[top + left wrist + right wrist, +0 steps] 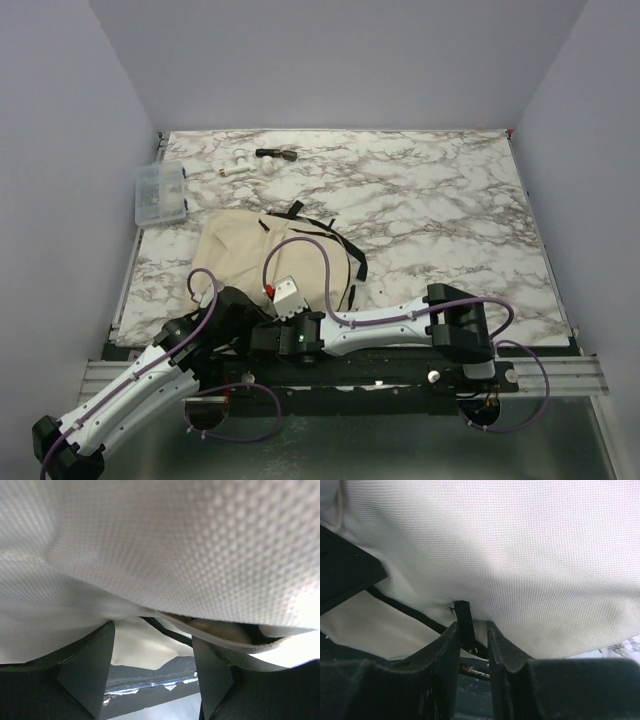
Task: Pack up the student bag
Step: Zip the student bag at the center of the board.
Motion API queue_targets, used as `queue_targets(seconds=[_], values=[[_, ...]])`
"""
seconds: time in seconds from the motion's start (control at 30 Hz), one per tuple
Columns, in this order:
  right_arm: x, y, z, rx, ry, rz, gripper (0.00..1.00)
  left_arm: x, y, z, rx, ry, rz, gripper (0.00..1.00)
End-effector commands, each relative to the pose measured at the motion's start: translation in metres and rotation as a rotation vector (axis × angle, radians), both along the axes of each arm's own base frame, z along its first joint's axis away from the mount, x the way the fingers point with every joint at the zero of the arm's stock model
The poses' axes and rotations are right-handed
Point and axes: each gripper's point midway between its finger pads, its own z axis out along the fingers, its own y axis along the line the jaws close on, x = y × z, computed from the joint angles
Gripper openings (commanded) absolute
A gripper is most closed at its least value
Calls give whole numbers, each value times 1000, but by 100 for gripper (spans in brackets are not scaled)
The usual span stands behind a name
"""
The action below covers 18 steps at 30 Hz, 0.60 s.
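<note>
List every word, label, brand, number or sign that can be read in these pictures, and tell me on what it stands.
No text can be read in any view.
student bag: plain beige cloth, no print or label visible in any of the three views.
clear plastic box: too small to show whether it has a label.
small parts at the far edge of the table: too small to read anything.

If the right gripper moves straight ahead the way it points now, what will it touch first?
Most likely the black tab standing between its fingers, then the student bag canvas just behind; depth is unclear.
</note>
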Motion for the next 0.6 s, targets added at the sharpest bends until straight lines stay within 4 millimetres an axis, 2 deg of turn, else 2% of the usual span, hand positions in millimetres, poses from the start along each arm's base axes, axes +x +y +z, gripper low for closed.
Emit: queue_targets(seconds=[0.0,0.1,0.2,0.23,0.33,0.5,0.57], values=[[15,-13,1,-71,-98,-46,28,3,-5,4,-18,-9,-12,65],[20,-19,5,-91,-134,-72,19,4,-4,2,-13,-5,2,65],[23,-20,14,-73,-157,-83,2,5,0,-1,-14,2,46,65],[23,-21,18,-56,-160,-87,1,6,1,-2,-22,-2,64,65],[23,-24,28,-7,-164,-111,0,12,4,0,-49,-35,113,64],[26,-51,47,25,-209,-302,0,17,7,3,-65,-78,145,62],[24,-47,46,44,-182,-302,1,17,6,4,-64,-87,132,61]])
